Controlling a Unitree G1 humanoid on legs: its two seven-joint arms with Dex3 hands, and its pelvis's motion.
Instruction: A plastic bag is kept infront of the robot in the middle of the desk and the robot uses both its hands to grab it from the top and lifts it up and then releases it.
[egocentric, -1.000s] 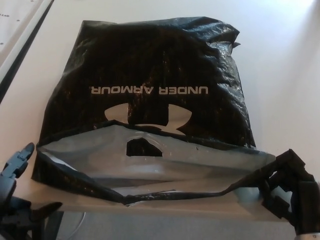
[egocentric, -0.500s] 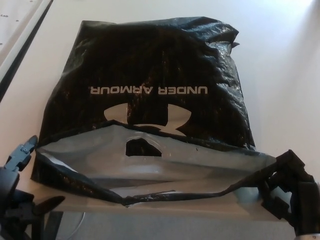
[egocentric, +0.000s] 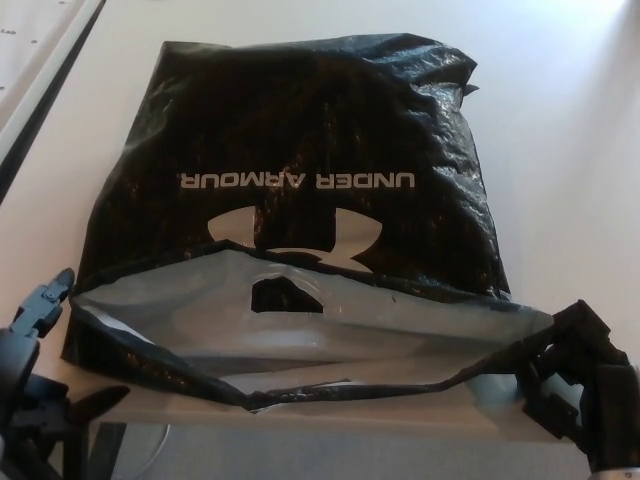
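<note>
Bag (egocentric: 300, 180), black plastic with white lettering, lies flat in the middle of the pale surface (egocentric: 570, 150), its mouth gaping toward the robot and showing only a grey lining inside. Left hand (egocentric: 35, 370) sits just beside the mouth's left corner with fingers (egocentric: 45, 300) spread, holding nothing. Right hand (egocentric: 575, 375) is at the right corner, its fingers closed on the rim.

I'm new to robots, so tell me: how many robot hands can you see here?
2. The left hand sits at the bottom left corner beside the black plastic bag; the right hand is at the bottom right, at the bag's open edge.
</note>
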